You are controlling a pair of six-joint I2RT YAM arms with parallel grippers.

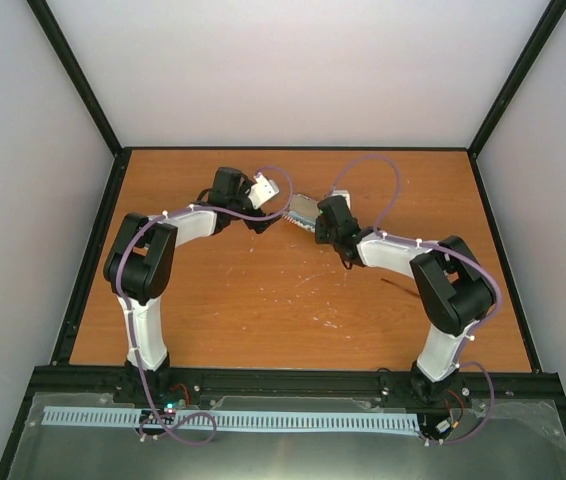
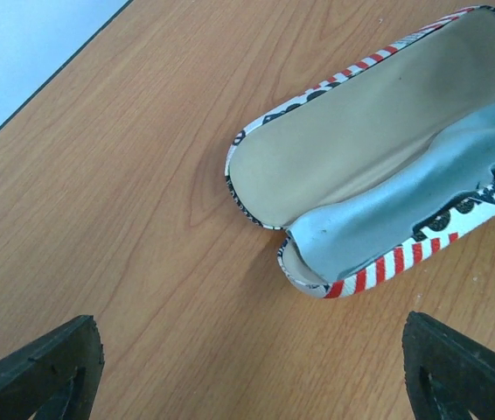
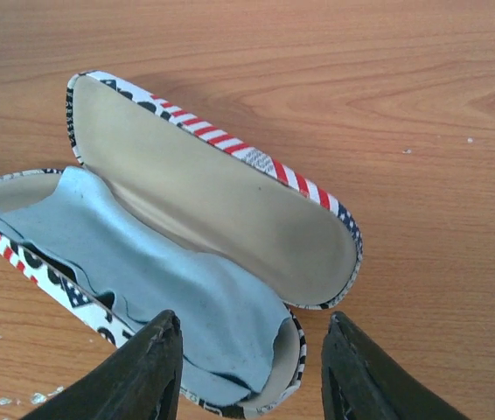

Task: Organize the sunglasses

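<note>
The flag-patterned case (image 3: pixel 221 192) lies open on the wooden table, its beige lid tipped back. A light blue cloth (image 3: pixel 151 280) lies in its lower half, one edge hanging over the rim. My right gripper (image 3: pixel 252 367) is open and empty, just above the near end of the case. My left gripper (image 2: pixel 252 376) is open and empty, a little short of the case (image 2: pixel 361 149) and cloth (image 2: pixel 405 210). In the top view both grippers flank the case (image 1: pixel 301 210). A thin dark sliver (image 1: pixel 395 288) beside the right arm may be the sunglasses; I cannot tell.
The wooden table (image 1: pixel 263 300) has black rails along its edges and white walls beyond them. The table's far edge (image 2: pixel 46 87) runs close to the left gripper. Small white specks (image 1: pixel 308 280) are scattered mid-table.
</note>
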